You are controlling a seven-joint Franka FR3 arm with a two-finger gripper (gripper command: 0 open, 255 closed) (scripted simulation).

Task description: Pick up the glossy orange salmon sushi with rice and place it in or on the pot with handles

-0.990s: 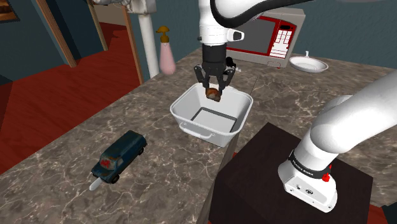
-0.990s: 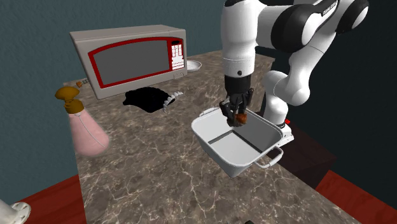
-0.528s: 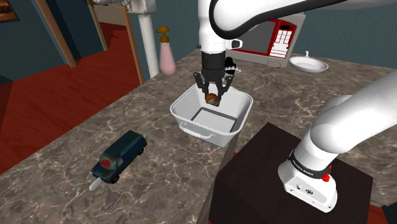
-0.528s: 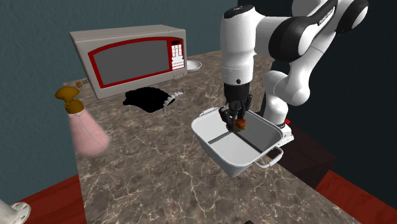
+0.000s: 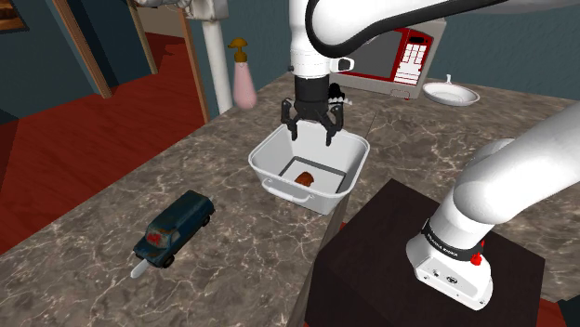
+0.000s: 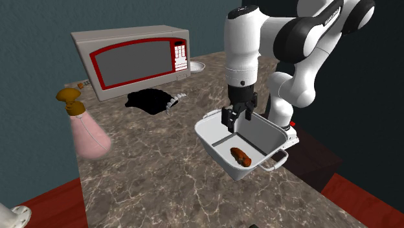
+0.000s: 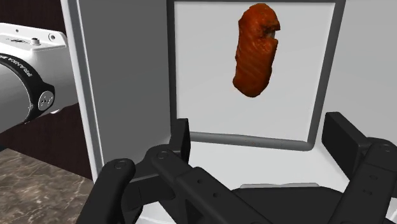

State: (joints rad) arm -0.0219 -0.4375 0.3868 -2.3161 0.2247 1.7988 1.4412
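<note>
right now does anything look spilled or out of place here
Nothing stands out. The sushi lies flat on the floor of the pot, nothing spilled around it, and the open pincer hangs above.

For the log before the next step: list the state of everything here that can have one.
gripper: open, holding nothing.
pot: upright on the counter.
salmon sushi: lying on the pot's floor, touched by neither finger.
microwave: door shut.
toy car: on its wheels.
</note>
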